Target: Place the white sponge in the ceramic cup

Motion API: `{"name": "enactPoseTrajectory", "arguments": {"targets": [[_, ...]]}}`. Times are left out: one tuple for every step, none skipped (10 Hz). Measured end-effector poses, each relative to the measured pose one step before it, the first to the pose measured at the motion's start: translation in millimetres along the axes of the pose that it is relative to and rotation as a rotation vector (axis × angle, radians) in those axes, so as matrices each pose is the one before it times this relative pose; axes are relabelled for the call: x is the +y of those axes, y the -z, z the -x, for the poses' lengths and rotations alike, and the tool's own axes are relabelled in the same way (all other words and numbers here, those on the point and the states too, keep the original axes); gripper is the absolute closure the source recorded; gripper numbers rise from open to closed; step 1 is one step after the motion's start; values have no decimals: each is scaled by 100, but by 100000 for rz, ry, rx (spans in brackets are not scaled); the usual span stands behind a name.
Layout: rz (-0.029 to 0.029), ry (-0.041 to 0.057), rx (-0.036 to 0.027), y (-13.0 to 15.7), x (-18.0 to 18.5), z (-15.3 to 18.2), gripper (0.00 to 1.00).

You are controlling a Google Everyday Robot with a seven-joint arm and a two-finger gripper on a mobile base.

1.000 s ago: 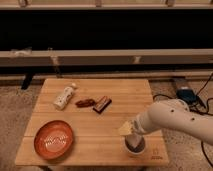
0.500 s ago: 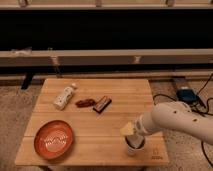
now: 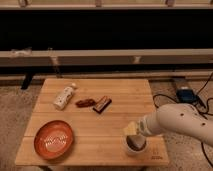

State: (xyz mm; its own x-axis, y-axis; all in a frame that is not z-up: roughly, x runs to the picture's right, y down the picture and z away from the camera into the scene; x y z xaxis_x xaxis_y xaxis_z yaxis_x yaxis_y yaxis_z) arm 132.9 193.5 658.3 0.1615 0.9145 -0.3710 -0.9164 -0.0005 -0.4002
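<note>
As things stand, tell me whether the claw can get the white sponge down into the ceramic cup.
Probably yes: the claw holds the white sponge just above the ceramic cup, and nothing lies between them.

Matt wooden table [image 3: 100,130], end effector [image 3: 134,131] overhead

the white arm reaches in from the right edge, its thick rounded forearm sloping down and leftward toward the front right part of the table [image 3: 100,135]. the tool [image 3: 135,132] at its tip points left and hangs low there.
</note>
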Motion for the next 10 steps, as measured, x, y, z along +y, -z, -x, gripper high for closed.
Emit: {"name": "enactPoseTrajectory", "arguments": {"targets": [[294,589,-807,330,163,88,20],[346,510,-528,190,155,101,20],[410,336,-379,98,141,90,20],[356,209,-484,100,96,106,20],[354,26,-669,60,90,147,20],[55,-171,-941,30,-38,207,20],[-272,-305,-922,92,-82,328,20],[-1045,-1085,-494,90,-314,529,20],[86,227,53,-59,145,121,20],[-178,-183,-55,60,-113,-45,20]]}}
